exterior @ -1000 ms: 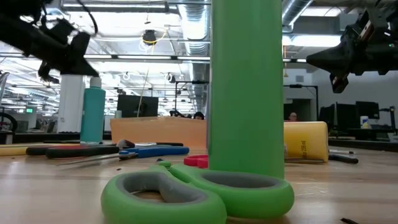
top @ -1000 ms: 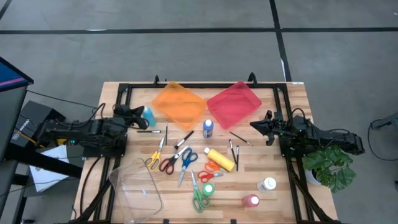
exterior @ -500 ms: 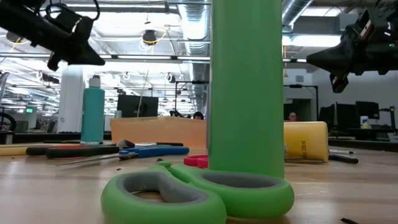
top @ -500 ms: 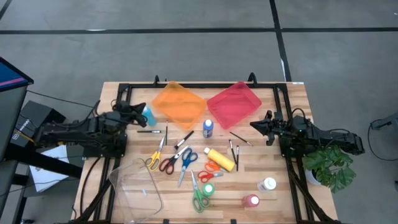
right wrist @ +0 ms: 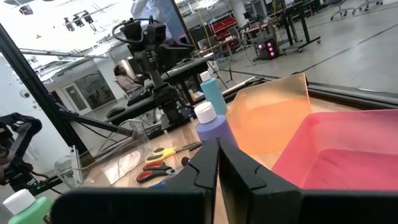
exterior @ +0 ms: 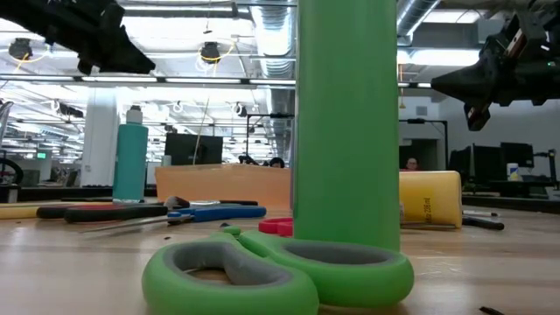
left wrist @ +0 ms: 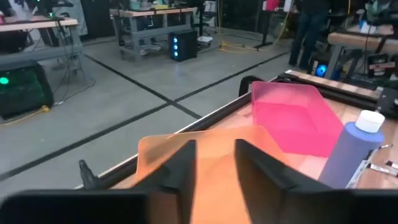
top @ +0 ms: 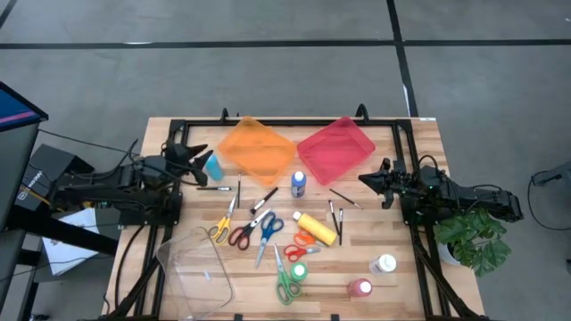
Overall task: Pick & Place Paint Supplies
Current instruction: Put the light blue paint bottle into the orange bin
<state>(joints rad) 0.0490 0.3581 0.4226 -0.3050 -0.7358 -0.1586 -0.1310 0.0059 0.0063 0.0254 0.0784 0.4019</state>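
Observation:
My left gripper (top: pixel 196 153) (left wrist: pixel 214 165) is open and empty, raised above the table just left of an upright teal bottle (top: pixel 214 166) (exterior: pixel 131 162). My right gripper (top: pixel 362 179) (right wrist: pixel 217 155) is shut, empty and held in the air near the right edge. A purple-blue bottle (top: pixel 298 184) stands in the middle. A yellow bottle (top: pixel 317 227) lies on its side. Green (top: pixel 297 270), white (top: pixel 385 264) and pink (top: pixel 360 287) bottles stand nearer. Several scissors (top: pixel 254 230) and thin brushes (top: pixel 335 212) lie flat on the wood.
An orange tray (top: pixel 257 147) and a red tray (top: pixel 335 147) sit at the far side, and a clear tray (top: pixel 196 263) at the near left. A black frame (top: pixel 406 143) runs round the table. A potted plant (top: pixel 473 236) stands off the right edge.
My left gripper has risen above the teal bottle and drawn a little toward the table's far edge. The teal bottle has stayed standing where it was.

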